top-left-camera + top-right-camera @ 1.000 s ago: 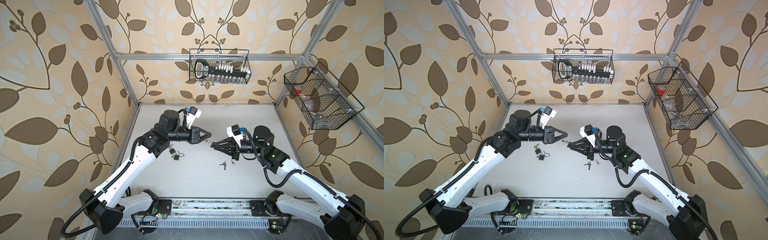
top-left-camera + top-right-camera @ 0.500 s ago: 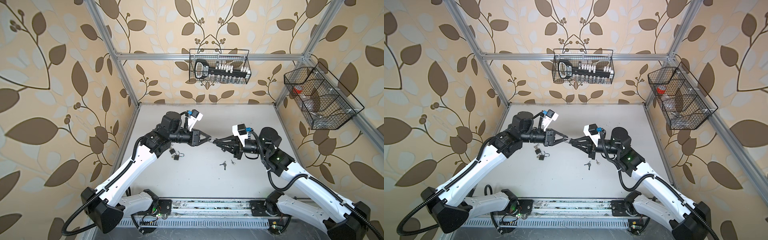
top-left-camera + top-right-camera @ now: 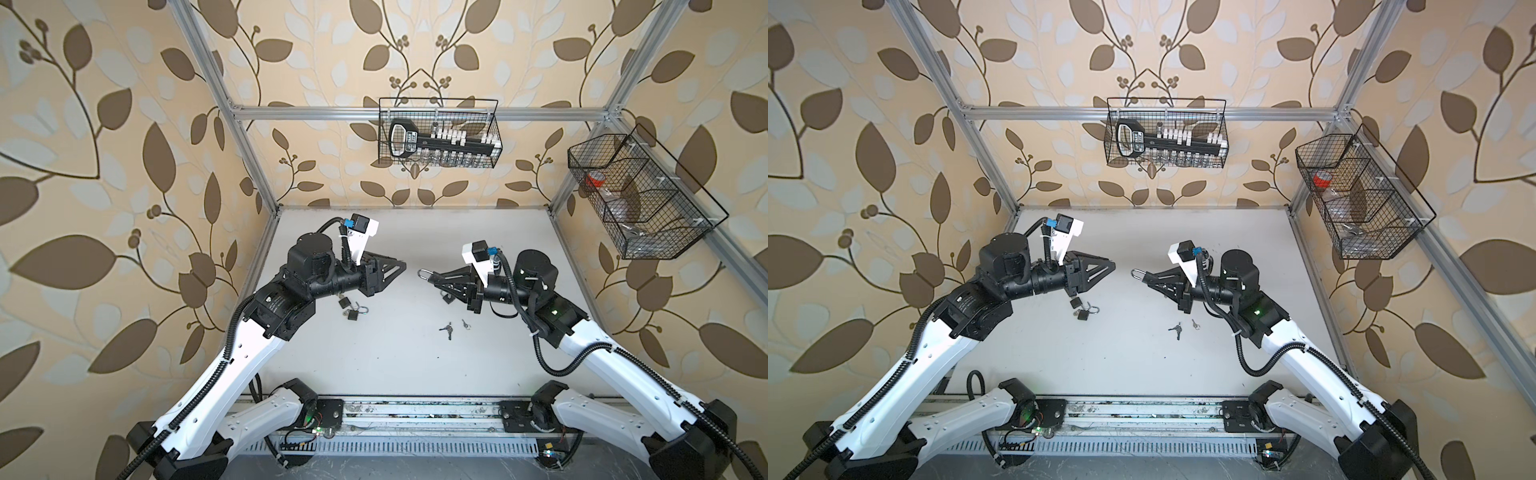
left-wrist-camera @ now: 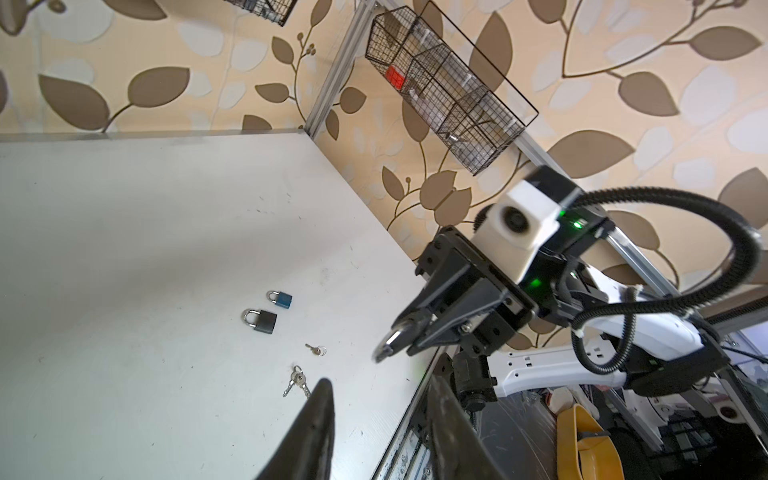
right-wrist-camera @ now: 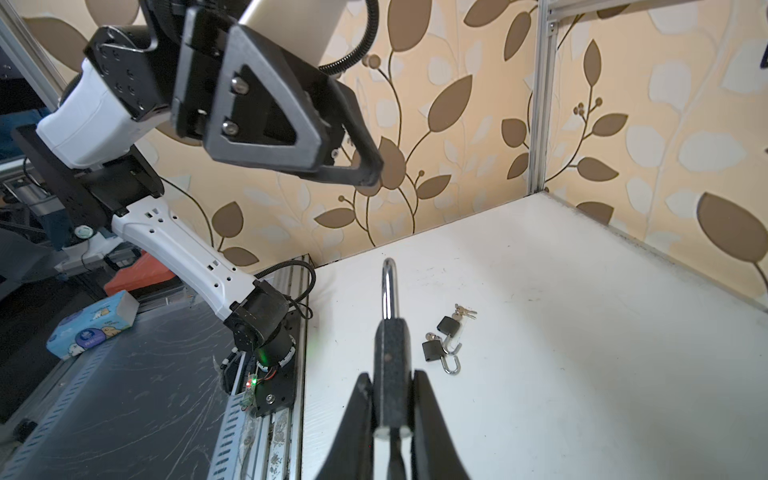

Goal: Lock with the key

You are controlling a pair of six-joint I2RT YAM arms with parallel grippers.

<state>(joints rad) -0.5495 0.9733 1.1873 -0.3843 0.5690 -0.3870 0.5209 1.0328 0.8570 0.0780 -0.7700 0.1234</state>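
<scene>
My right gripper (image 5: 390,399) is shut on a dark padlock (image 5: 390,353), whose silver shackle (image 3: 424,274) points toward the left arm. My left gripper (image 4: 378,415) hangs open and empty, a short gap away from that shackle and facing it in both top views (image 3: 401,266) (image 3: 1111,266). A key bunch (image 3: 446,329) and a single key (image 3: 464,323) lie loose on the white table, below and in front of the right gripper (image 3: 434,276). Whether a key sits in the held padlock is hidden.
Two small padlocks (image 3: 352,313) with open shackles lie under the left wrist. A blue padlock (image 4: 280,299) and a black one (image 4: 259,320) lie under the right gripper. Wire baskets hang on the back wall (image 3: 438,133) and right wall (image 3: 640,195).
Half a second ago the left fingertips met the padlock's shackle mid-air. Both grippers have since drawn apart, and the left jaws have widened. The right still holds the padlock.
</scene>
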